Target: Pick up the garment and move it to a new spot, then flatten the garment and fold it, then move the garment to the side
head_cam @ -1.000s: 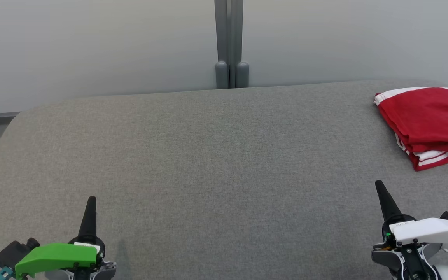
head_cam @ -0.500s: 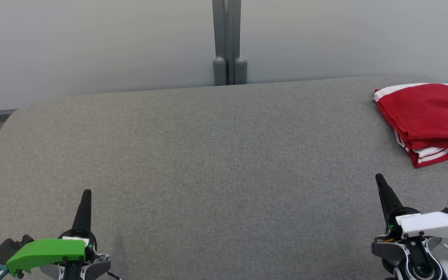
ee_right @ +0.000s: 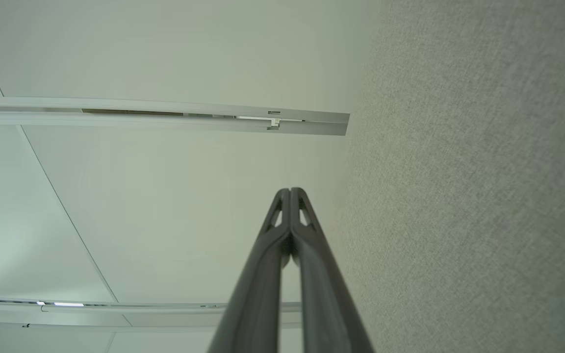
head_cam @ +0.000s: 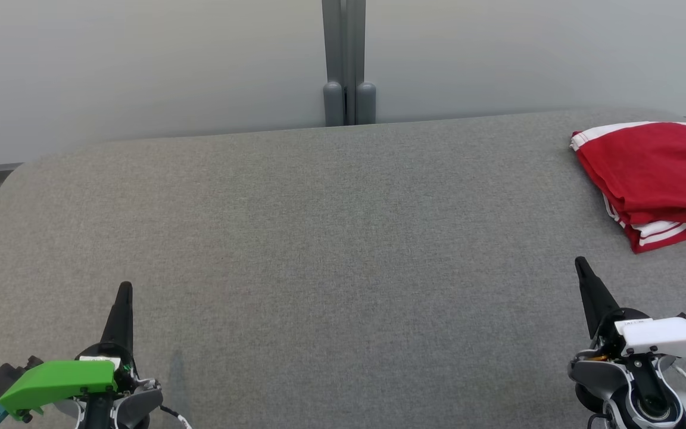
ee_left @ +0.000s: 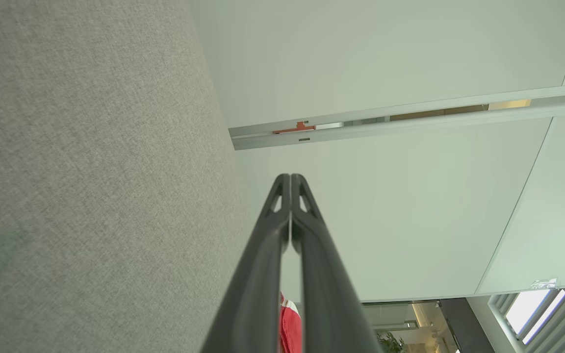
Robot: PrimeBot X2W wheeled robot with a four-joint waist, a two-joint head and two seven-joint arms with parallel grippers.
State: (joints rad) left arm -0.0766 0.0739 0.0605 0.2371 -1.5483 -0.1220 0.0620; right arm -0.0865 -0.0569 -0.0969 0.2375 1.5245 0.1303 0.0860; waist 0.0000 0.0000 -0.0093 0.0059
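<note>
The red garment [head_cam: 652, 179], trimmed with white stripes, lies folded into a compact stack on the grey fabric-covered table [head_cam: 343, 238], at its far right corner as the head camera sees it, with its right part cut off by the picture's edge. Its white-striped edges show along the far side and at the near corner of the stack. The left gripper [head_cam: 124, 291] sits at the near left of the table, ahead of a green wrist cover [head_cam: 57, 381]. Its two dark fingers are pressed together into a single point and hold nothing. In the left wrist view the fingers meet along their length, and a sliver of the red cloth shows far off between their bases. The right gripper [head_cam: 581, 263] sits at the near right, ahead of a white wrist cover [head_cam: 667, 336]. It is likewise clenched on nothing, its tip pointing up the head view and leaning slightly left, near the garment's near corner but apart from it. The right wrist view shows its fingers closed tip to tip beside the grey cloth surface. Behind the table stands a pale wall [head_cam: 140, 71], split by a grey upright post [head_cam: 348, 59].
</note>
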